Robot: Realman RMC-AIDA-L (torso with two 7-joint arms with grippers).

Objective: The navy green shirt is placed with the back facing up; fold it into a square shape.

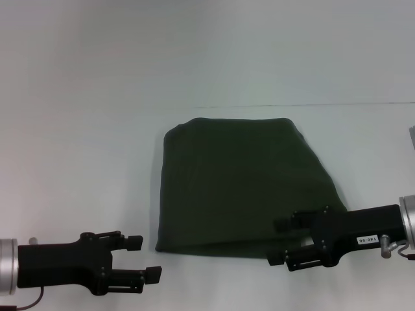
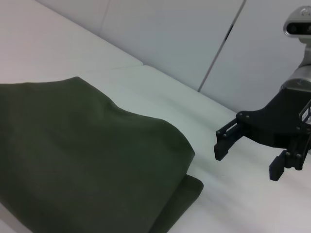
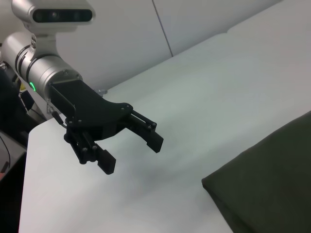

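Reaching in from the left edge of the head view, the left gripper, a matte black two-fingered claw on a silver cylindrical wrist, hovers over the bare white table with its fingers spread wide and nothing between them. The right wrist view shows the same claw from across the table: blocky angular fingers, small screws on the housing and a green light on the metal wrist, all held clear of the surface.

Just to the right of its fingertips, a little farther from the robot, lies the navy green shirt, a dark olive, soft matte cloth with no print. It is folded into a rough four-sided shape with rounded far corners and a slanted right edge. From the left wrist view the shirt lies in thick stacked layers, a lower layer poking out beneath a softly rounded fold at the near corner. How many layers there are cannot be made out, and no sleeves or collar show.

At the shirt's near right corner sits the right gripper, another black claw carrying a small white label on its body. Its fingers stand open, one over the cloth and one at the near hem; whether they touch the fabric is hard to tell, since black merges with dark green. In the left wrist view that gripper is parted with nothing visibly held, just beside the shirt's corner.
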